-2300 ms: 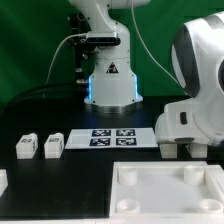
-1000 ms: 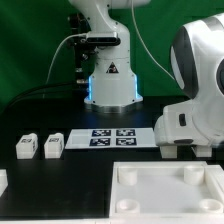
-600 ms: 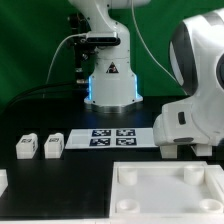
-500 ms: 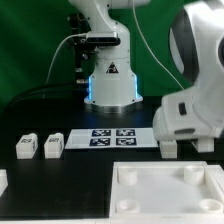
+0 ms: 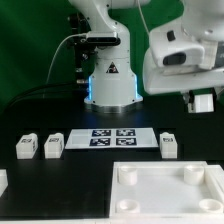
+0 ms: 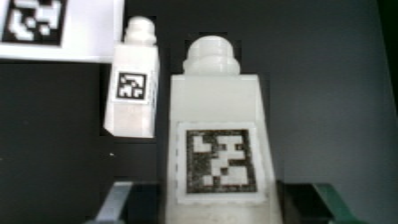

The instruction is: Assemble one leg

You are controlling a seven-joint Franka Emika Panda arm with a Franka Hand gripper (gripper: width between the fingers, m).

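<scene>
My gripper [image 5: 203, 97] hangs high at the exterior view's right, shut on a leg [image 5: 204, 103], a small white block with a tag. In the wrist view the held leg [image 6: 217, 130] stands between my gripper's [image 6: 217, 205] two fingers [image 6: 134, 200], tag facing the camera and peg end pointing away. Another leg [image 5: 168, 143] stands on the black table below; it also shows in the wrist view [image 6: 134, 85]. Two more legs [image 5: 26, 146] [image 5: 52, 145] stand side by side at the exterior view's left.
The marker board [image 5: 112, 137] lies mid-table; its corner shows in the wrist view [image 6: 45, 25]. The large white square panel [image 5: 165, 190] with round corner sockets lies at the front. The robot base [image 5: 110, 80] stands behind. A white piece [image 5: 2, 181] sits at the left edge.
The arm has risen from the table at the exterior view's right, lifting one leg up. The leg beside it, partly hidden before, now stands uncovered on the table.
</scene>
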